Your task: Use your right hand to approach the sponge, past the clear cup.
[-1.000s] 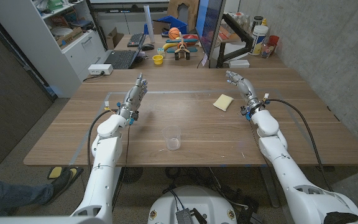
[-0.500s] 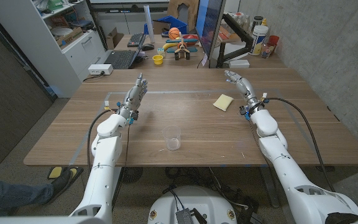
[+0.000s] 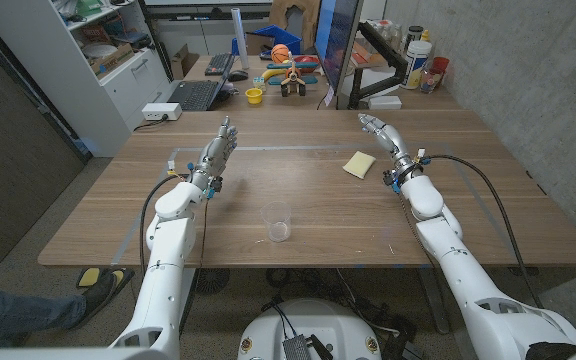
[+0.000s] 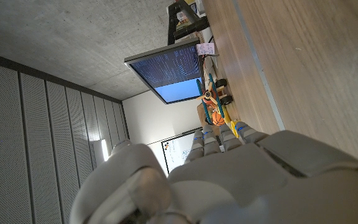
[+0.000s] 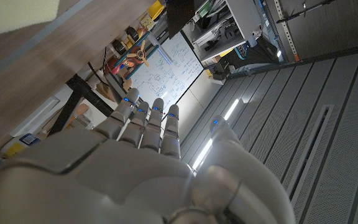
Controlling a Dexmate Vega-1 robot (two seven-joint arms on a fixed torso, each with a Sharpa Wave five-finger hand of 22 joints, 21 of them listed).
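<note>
The yellow sponge (image 3: pixel 359 164) lies on the wooden table (image 3: pixel 298 190) right of centre; a corner of the sponge (image 5: pixel 11 15) shows in the right wrist view. My right hand (image 3: pixel 380 131) hangs open just beyond and right of it, fingers stretched out together, holding nothing. The clear cup (image 3: pixel 277 223) stands upright near the table's front middle, well apart from both hands. My left hand (image 3: pixel 220 147) is open over the table's left part, fingers straight and pointing away from me.
A monitor (image 3: pixel 339 45) on a black stand rises at the table's far edge behind the sponge. Toys, a yellow cup (image 3: pixel 255 96) and a laptop (image 3: pixel 196 94) sit on a desk beyond. Tape lines (image 3: pixel 298 148) cross the tabletop.
My right hand has drifted a little to the left, toward the far side of the sponge. The left hand, cup and sponge have stayed put.
</note>
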